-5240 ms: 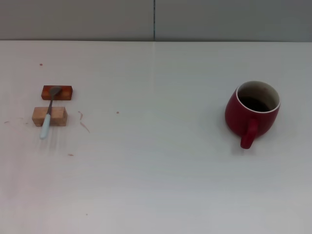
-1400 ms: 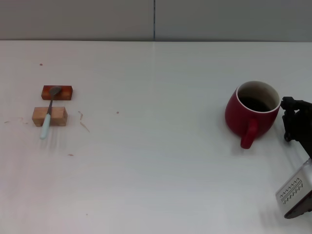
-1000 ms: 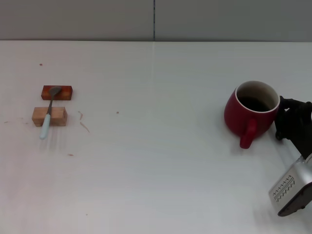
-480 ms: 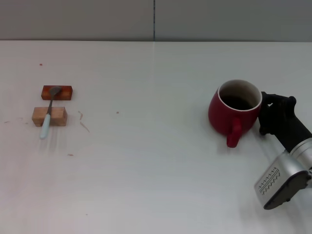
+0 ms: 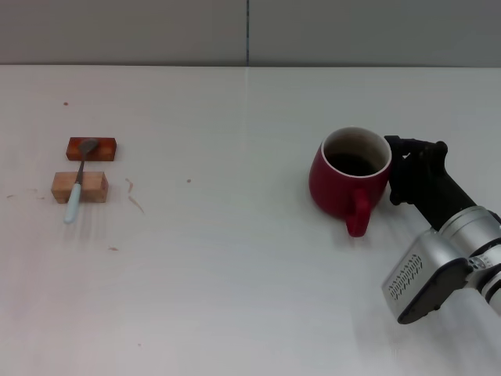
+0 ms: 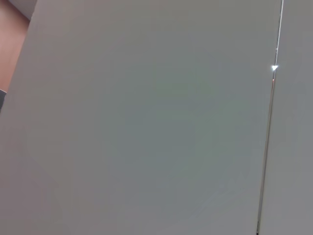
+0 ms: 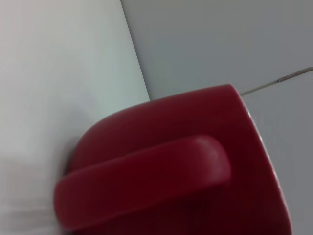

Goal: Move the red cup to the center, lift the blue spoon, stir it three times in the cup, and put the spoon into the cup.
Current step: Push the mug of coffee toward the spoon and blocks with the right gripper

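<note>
Cup (image 5: 349, 177): rounded dark-red glazed ceramic, pale rim, dark inside, one thick red handle pointing toward the robot; stands upright on the table (image 5: 250, 298), touching the left side of the right claw (image 5: 409, 171); in the right wrist view the cup (image 7: 186, 171) fills most of the picture, handle a smooth fat loop across its belly.

Right claw: black, matte, angular fingers, set against the cup's right wall just below the rim; the fingers lie close together and nothing sits between them, though whether they are fully pressed together I cannot tell; behind it a silver cylindrical wrist with a perforated silver panel.

Spoon (image 5: 77, 182): slim, pale-blue handle, grey metal neck and bowl; far to the left of the claw, well apart from the cup; it lies across two small blocks, bowl on the red-brown block (image 5: 91, 149), handle over the tan block (image 5: 79, 187), handle tip overhanging toward the robot.

Table: white, smooth, faintly scuffed with small reddish marks near the blocks.

Left claw: not seen; its wrist view shows only flat grey panel.
</note>
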Robot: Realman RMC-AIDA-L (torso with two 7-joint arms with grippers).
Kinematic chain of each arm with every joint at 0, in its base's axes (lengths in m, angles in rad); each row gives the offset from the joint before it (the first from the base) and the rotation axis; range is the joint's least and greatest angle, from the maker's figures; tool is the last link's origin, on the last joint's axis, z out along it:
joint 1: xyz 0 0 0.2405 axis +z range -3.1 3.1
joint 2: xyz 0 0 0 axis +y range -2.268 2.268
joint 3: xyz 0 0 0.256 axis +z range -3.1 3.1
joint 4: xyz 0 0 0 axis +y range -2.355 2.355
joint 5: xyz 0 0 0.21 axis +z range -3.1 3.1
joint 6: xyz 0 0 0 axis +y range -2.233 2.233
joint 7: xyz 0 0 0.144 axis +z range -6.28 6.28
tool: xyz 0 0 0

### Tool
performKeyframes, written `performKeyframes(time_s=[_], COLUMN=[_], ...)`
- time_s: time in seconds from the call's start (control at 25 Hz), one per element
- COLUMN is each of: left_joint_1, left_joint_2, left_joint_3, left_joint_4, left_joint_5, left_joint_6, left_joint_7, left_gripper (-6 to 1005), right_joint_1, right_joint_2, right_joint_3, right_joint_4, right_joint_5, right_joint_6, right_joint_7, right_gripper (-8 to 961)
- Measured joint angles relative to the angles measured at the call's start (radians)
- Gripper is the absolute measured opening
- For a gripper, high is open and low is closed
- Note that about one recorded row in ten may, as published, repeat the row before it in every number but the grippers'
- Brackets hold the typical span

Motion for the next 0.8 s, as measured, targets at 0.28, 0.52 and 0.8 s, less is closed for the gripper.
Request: performKeyframes(time_s=[0.28, 0.52, 0.8], left_joint_1=[0.0, -0.002, -0.007], left_joint_2=[0.001, 0.001, 0.003], left_joint_3=[0.0, 0.0, 0.0], left_joint_4=[0.0, 0.0, 0.005], left_joint_5=[0.0, 0.0, 0.0], left_joint_6=[0.0, 0.0, -0.005], left_joint_7=[-0.001, -0.002, -0.002], left_gripper=[676, 676, 676], right_joint_1=[0.006, -0.039, -0.077], right_joint_2=[0.0, 0.0, 0.0], right_joint_3=[0.016, 0.05, 0.082], right_joint_4=[0.014, 0.017, 0.068], right_joint_5=[0.0, 0.001, 0.002], right_joint_6=[0.011, -0.011, -0.028], right_joint_7=[-0.003, -0.015, -0.078], right_gripper=[67, 68, 68])
